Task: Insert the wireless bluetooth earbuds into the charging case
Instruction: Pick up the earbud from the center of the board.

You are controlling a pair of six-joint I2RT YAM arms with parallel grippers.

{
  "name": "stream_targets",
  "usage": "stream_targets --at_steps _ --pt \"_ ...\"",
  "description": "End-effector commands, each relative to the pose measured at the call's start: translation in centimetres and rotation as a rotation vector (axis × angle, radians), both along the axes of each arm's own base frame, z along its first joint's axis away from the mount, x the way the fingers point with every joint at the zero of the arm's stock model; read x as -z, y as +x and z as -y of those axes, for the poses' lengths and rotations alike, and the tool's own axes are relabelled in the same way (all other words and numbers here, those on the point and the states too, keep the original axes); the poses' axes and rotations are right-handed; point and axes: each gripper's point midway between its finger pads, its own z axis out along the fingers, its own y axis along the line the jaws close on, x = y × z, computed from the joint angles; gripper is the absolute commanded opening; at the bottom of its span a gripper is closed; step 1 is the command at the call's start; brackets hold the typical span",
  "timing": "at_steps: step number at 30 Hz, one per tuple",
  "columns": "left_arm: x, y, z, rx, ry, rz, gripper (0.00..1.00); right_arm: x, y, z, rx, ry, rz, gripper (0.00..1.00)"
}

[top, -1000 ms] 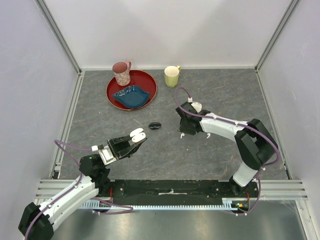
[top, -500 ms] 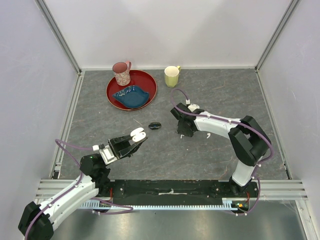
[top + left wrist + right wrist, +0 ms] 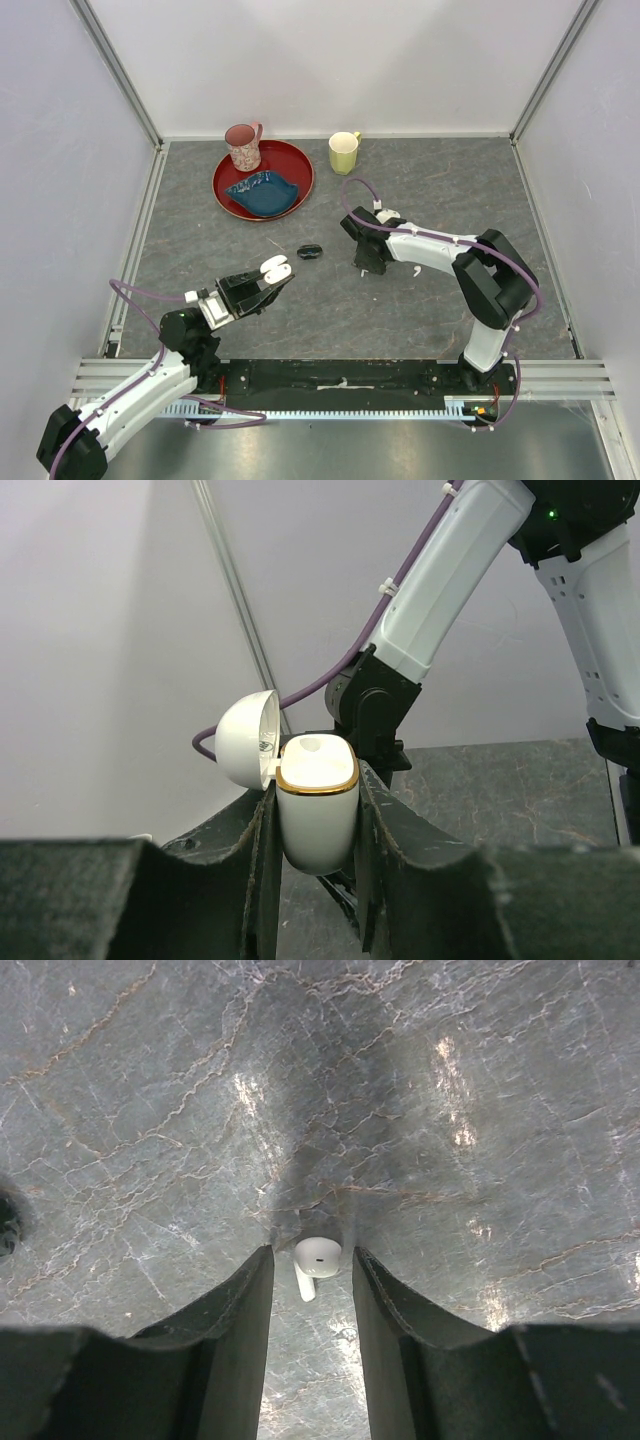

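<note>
The left hand (image 3: 316, 815) is squeezed shut on the case (image 3: 318, 780) and holds it up above the desk (image 3: 430, 190); the case stands upright between the two fingers, and its round lid (image 3: 247, 742) is flipped open to one side, so the gold-rimmed top is bare; one earbud (image 3: 318, 1256) lies on the desk to the right of the case and a bit further back; the right hand (image 3: 311, 1263) points down over it, with one finger on each side; those fingers stand a little way apart, and a thin gap shows on both sides of the earbud, so I think it is not pinched yet; the fat round end sits near the finger tips, and the short stem runs along the slot between the fingers, not across it; so the fingers would close on the round sides, which looks like a good way to grab it; the right hand is much nearer to the earbud than the left hand, which is busy with the case; a small black thing (image 3: 311, 251) lies on the desk between the case and the right hand; once grabbed, the earbud would have to go left and a bit nearer to reach the open case; the other earbud lies on the desk just to the right of the right hand's fingers, so it is not inside the case.
</note>
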Motion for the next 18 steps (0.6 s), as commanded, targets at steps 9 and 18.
stream_targets --at_steps 9,18 --pt "1.24 0.44 -0.46 -0.047 0.008 0.010 0.02 -0.15 1.10 -0.53 0.061 0.007 0.027 0.42" --pt "1.21 0.42 -0.55 -0.051 0.004 0.011 0.02 -0.01 1.10 -0.05 0.099 0.004 0.033 0.39"
